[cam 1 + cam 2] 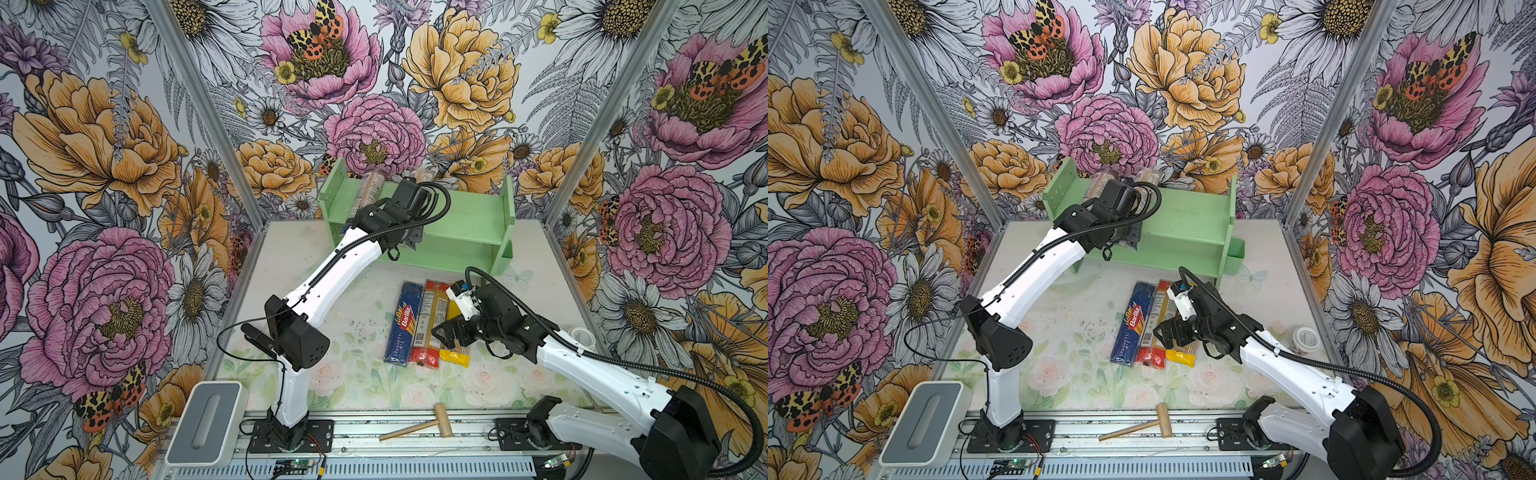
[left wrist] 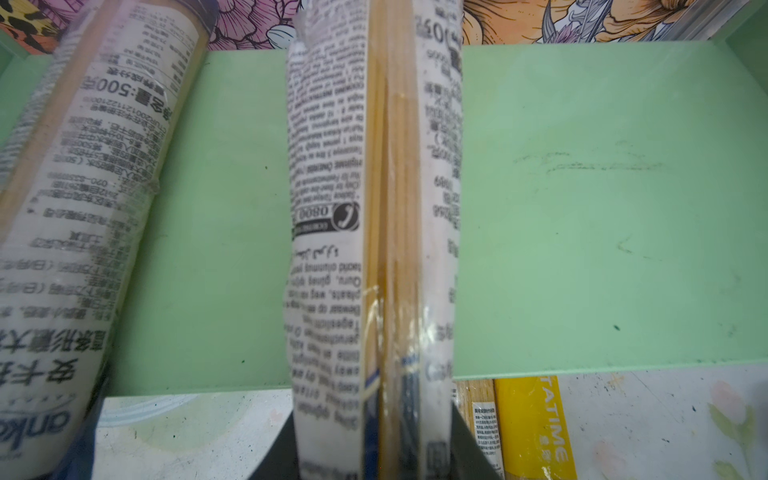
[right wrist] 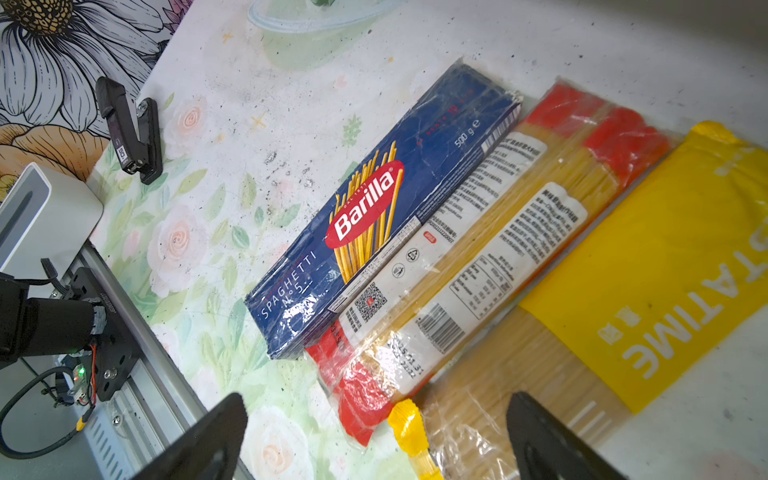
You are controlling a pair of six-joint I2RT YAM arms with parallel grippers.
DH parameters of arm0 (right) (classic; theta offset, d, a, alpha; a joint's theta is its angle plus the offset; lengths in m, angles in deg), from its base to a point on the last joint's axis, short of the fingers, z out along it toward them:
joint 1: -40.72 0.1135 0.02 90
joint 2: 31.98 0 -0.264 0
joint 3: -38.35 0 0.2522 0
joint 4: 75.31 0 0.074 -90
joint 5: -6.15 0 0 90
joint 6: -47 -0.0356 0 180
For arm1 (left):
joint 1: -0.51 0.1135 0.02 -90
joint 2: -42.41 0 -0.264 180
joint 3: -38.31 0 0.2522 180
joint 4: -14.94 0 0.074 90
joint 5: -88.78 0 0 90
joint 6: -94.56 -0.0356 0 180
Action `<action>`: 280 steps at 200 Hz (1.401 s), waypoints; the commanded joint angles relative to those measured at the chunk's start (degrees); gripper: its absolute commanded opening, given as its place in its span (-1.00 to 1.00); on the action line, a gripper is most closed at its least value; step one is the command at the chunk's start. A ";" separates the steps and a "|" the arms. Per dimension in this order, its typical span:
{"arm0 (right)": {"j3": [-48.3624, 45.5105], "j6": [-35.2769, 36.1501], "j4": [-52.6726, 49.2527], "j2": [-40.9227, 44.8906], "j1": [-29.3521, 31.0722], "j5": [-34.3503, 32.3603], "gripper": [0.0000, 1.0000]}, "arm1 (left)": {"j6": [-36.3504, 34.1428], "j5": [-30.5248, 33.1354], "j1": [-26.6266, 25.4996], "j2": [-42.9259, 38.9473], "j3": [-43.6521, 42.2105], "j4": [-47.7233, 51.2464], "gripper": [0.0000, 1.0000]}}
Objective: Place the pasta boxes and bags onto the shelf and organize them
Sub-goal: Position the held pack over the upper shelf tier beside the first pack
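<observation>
- Left gripper [image 2: 374,453] is clamped on a clear bag [image 2: 374,187] held over the shelf [image 2: 582,187], likely to go beside the second bag [image 2: 83,187] ("anko", "500").
- Right gripper [image 3: 374,440] has its jaws apart above the packs on the table [image 3: 249,104], probably the next pick.
- Blue box [image 3: 374,199]: "Barilla SPAGHETTI No 5", "500 g".
- Red-ended bag [image 3: 478,257] lies beside it.
- Yellow bag [image 3: 644,270]: "TATIME".

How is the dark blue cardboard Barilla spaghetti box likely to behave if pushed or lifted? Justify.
The dark blue cardboard Barilla spaghetti box probably stays stiff: its edges look straight and its sides flat, so it should slide, not roll. Its shiny, wrinkled surface may be slippery. Pushed sideways, it would likely shove the red-ended clear spaghetti bag beside it.
</observation>
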 commanded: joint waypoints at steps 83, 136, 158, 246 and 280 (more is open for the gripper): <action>0.06 1.04 0.60 1.10 -0.38 -0.09 0.99 | 1.67 0.60 0.89 -0.53 0.87 -8.44 -0.80; 0.12 0.99 0.61 0.97 -0.39 -0.07 0.99 | 1.71 0.16 0.98 -0.35 0.72 -8.44 -0.68; -0.03 0.99 0.52 1.06 -0.44 -0.12 0.99 | 1.76 0.03 0.96 -0.28 0.60 -8.49 -0.64; -0.06 0.86 0.49 1.19 -0.45 -0.34 0.99 | 1.81 -0.63 1.40 -0.42 -0.02 -8.44 -0.49; -0.07 0.74 0.53 1.28 -0.47 -0.44 0.99 | 2.03 -0.90 1.66 -0.44 -0.41 -8.45 -0.39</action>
